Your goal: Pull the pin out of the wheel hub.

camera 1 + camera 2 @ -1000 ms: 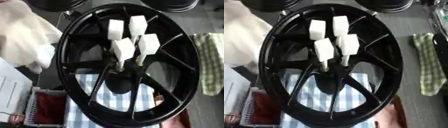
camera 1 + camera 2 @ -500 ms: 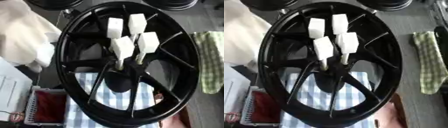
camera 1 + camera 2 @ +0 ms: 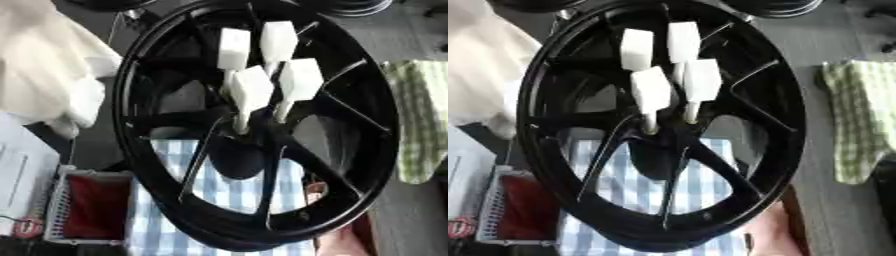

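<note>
black wheel hub [image 3: 262,125] stands tilted over a blue-checked cloth [image 3: 219,200] on the surface. four white pins [image 3: 249,92] with blocky heads stick up from the hub's centre, all seated; none drawn out yet. neither robot hand shows in either eye view, so nothing can be said of their fingers. a pink item in a brown container lies below the rim, bottom right. white cloth [image 3: 44,65] bunched at left, red tray [image 3: 87,207] lower left, green checked towel [image 3: 855,120] at right, well apart from the hub.

step, as i judge it: before the grasp. next move calls for a hand to come in over the centre and close on one pin head, then pull along its shaft.

against the earlier frame: pins and hub unchanged; view shifted only slightly, likely the head.
</note>
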